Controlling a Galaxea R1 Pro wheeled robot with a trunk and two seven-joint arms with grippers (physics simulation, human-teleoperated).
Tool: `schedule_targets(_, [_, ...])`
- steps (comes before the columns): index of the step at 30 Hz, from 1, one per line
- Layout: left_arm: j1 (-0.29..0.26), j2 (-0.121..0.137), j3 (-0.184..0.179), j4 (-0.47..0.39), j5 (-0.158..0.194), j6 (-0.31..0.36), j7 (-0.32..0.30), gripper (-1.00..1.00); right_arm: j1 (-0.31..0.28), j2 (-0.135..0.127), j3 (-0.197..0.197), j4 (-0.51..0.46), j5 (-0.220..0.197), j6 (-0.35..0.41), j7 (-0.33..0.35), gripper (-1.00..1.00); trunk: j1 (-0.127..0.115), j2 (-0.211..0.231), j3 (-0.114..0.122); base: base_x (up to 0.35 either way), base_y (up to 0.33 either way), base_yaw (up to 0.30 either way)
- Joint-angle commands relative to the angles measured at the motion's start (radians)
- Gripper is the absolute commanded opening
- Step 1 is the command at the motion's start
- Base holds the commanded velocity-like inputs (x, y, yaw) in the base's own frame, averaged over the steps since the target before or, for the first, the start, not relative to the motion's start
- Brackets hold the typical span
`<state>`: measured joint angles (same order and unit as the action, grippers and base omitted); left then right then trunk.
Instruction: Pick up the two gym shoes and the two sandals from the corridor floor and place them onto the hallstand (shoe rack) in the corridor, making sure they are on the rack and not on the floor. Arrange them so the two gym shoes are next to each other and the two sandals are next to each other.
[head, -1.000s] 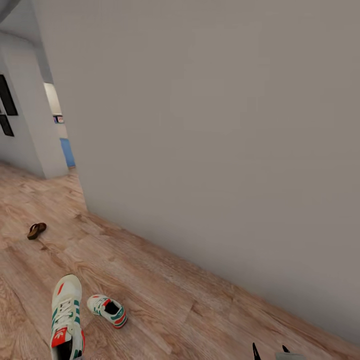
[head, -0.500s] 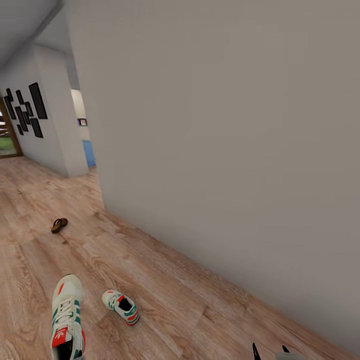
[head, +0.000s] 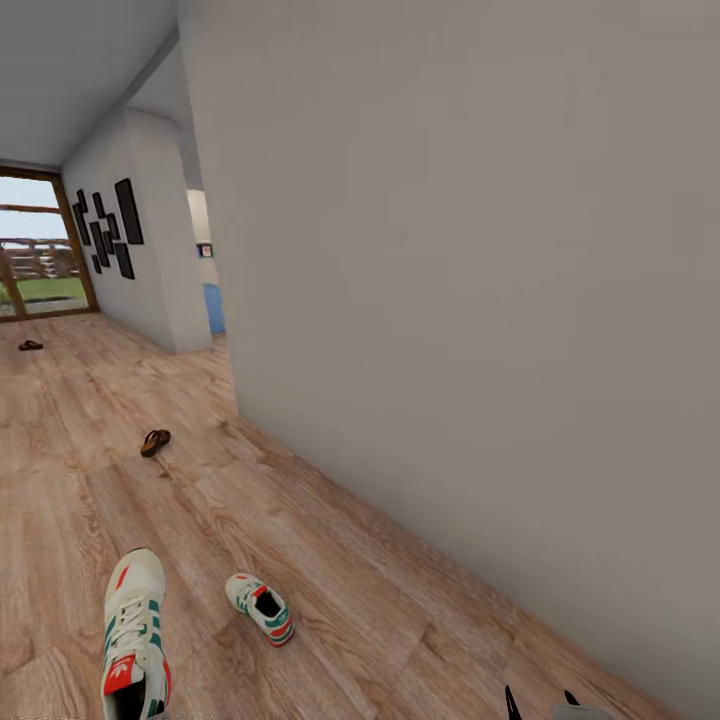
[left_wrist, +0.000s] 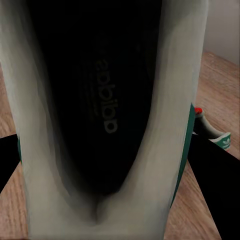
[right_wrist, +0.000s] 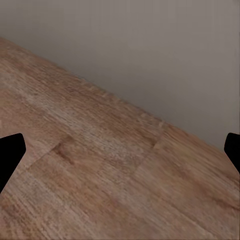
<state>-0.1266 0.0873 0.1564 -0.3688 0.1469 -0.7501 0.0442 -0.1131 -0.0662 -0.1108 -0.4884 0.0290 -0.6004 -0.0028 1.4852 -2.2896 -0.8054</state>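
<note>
Camera panned; sneaker (left_wrist: 100, 125) fills left gripper (left_wrist: 107, 165).

a plain grey wall (head: 450, 280) runs along the right. far left, black frames (head: 105, 232) hang beside a glazed door (head: 35, 250). a blue panel (head: 214, 306) shows past the corner.

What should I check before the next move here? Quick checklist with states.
1. Held gym shoe secure in left claw: ok, the left wrist view has it seated between the dark fingers.
2. Right claw free for a pick: ok, fingertips wide apart over bare floor.
3. Second gym shoe located: ok, on the floor just right of the held one in the head view.
4. Sandals located: ok, near sandal mid-corridor, far sandal by the window.
5. Hallstand position: cannot tell from these pictures.
6. Clearance from the wall on the robot's right: cannot tell, though it looks close.
</note>
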Motion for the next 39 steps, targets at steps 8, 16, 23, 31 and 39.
schedule_targets(8, [-0.001,0.0,-0.001,0.001,0.003,-0.004,0.002,-1.0,0.0,-0.002,-0.002,0.0,0.003,-0.002,0.006,1.0,0.0,0.0,0.0,0.0,-0.013,0.023])
schedule_targets(16, [-0.001,0.0,-0.001,0.001,0.003,-0.004,0.002,-1.0,0.0,-0.001,-0.002,-0.001,0.003,-0.002,0.005,1.0,0.0,0.0,0.0,0.0,0.0,0.001])
schedule_targets(23, [-0.001,0.0,-0.001,0.001,0.005,-0.003,0.002,-1.0,0.0,0.0,-0.001,-0.001,0.0,-0.003,0.001,1.0,0.0,0.0,0.0,0.0,0.0,0.061])
schedule_targets(31, [-0.001,0.0,0.0,0.001,0.005,-0.003,0.002,-1.0,0.0,0.007,-0.001,-0.004,0.002,-0.002,0.001,1.0,0.0,0.0,0.0,0.0,0.0,0.09])
schedule_targets(39, [-0.001,0.0,0.0,0.001,0.005,-0.004,0.003,-1.0,0.0,0.006,-0.002,-0.007,0.002,-0.004,0.0,1.0,0.0,0.0,0.0,0.0,0.0,0.101])
